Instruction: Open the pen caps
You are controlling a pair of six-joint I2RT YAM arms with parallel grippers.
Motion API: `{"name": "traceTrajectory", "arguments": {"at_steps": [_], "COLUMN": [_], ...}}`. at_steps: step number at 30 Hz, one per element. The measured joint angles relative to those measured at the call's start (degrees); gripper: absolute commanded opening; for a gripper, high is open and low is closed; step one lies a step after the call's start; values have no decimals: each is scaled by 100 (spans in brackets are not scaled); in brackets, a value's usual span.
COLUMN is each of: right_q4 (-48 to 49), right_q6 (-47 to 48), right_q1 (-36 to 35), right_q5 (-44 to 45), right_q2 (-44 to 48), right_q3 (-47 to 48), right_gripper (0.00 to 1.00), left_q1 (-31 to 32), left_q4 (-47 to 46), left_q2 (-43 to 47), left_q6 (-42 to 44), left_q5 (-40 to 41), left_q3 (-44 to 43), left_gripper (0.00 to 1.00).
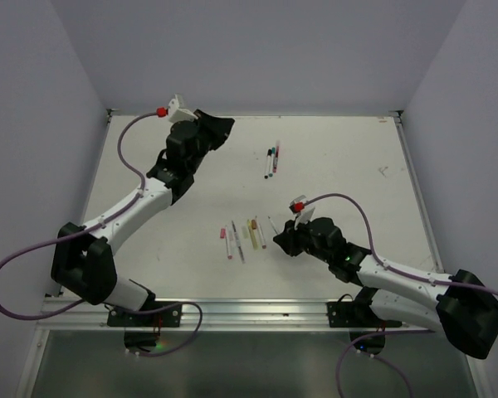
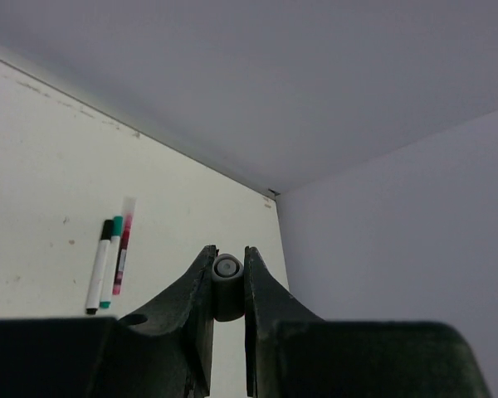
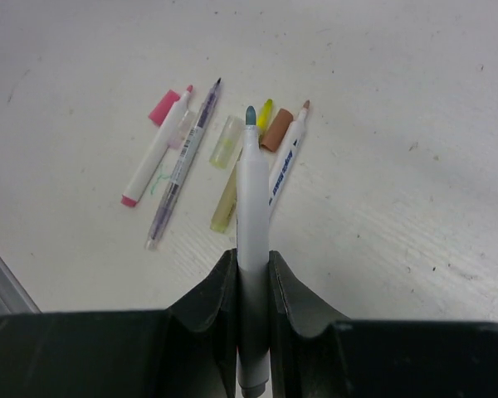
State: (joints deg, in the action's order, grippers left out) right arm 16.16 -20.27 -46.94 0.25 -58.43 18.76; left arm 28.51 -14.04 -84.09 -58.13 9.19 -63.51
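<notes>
On the table (image 1: 357,166): two pen groups, and no container shows. The left gripper (image 2: 228,254), up high near the middle, is clamped on a short grey cap (image 2: 227,286). The right gripper (image 3: 251,255) pinches the white barrel (image 3: 251,182), tip bare, above the uncapped row (image 1: 242,238).

Judged: this pen is apart. The next move calls for setting both pieces down, then taking one of the three capped pens (image 2: 112,257). A loose pink cap (image 3: 162,108) and brown cap (image 3: 275,128) lie beside their pens.
</notes>
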Motion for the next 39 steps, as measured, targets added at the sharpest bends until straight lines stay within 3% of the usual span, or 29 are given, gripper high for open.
{"name": "traceTrajectory", "arguments": {"at_steps": [5,10,17,22,39], "right_q4": [-186,-496,-973,-1012,-737], "right_q6": [-20,-234,-492,-584,-573], "right_q1": [0,-2,103,175,210], "right_q5": [101,935,1720,1832,1515], "right_q2": [177,348,-20,-520,-1919], "right_q3": [-17,-13,181,433,879], "right_gripper": [0,0,0,0,0], "left_q1": [-44,83,1080,1663,2105], "left_q4": [-20,404,1644,2120,2365], "left_q2": [-68,-411,-1158,-1602,-2094], "left_q6": [52,339,737,776,330], "left_q5": [-59,-426,-588,-647,-549], "left_q3": [-297,-367,-343,-181,254], "left_gripper": [0,0,4,8,21]}}
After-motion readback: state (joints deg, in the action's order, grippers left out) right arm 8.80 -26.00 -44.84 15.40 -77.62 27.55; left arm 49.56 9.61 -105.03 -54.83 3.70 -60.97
